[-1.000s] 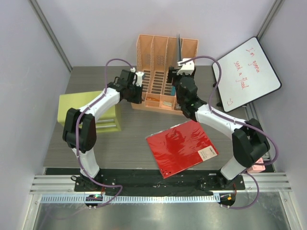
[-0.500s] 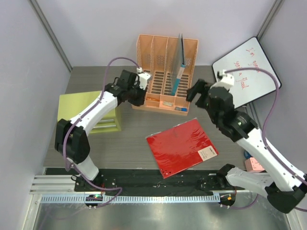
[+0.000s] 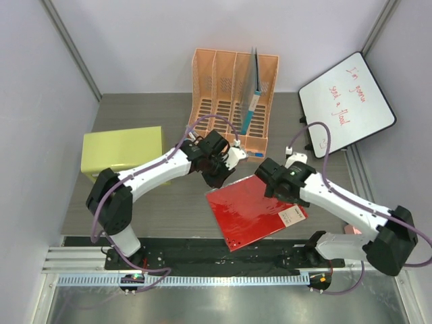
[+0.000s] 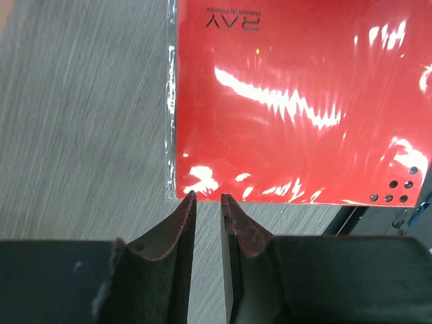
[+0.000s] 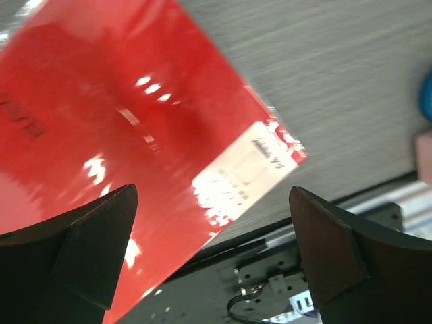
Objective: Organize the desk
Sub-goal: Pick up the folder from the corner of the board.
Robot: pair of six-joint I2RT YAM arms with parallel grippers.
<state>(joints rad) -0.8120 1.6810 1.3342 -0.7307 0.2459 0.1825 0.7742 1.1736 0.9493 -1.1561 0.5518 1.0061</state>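
Observation:
The desk [image 3: 175, 202] is dark grey wood-grain. A glossy red folder [image 3: 255, 206] in a clear sleeve lies flat on it near the front edge. My left gripper [image 3: 221, 177] hovers at the folder's far left corner. In the left wrist view its jaws [image 4: 207, 198] stand nearly together with nothing between them, their tips just short of the folder's edge [image 4: 290, 101]. My right gripper [image 3: 268, 182] is over the folder's far right part. In the right wrist view it [image 5: 212, 192] is wide open and empty above the folder's white label [image 5: 236, 175].
An orange mesh file rack [image 3: 223, 94] stands at the back with a blue-spined binder [image 3: 251, 101] upright in it. A lime-green drawer cabinet [image 3: 121, 152] is at the left, a whiteboard [image 3: 347, 104] at the back right. A pink item [image 3: 354, 231] lies at the right edge.
Both arms have swung from the file rack down toward the red folder. The right arm left the binder standing in the rack and its gripper now hangs open over the folder.

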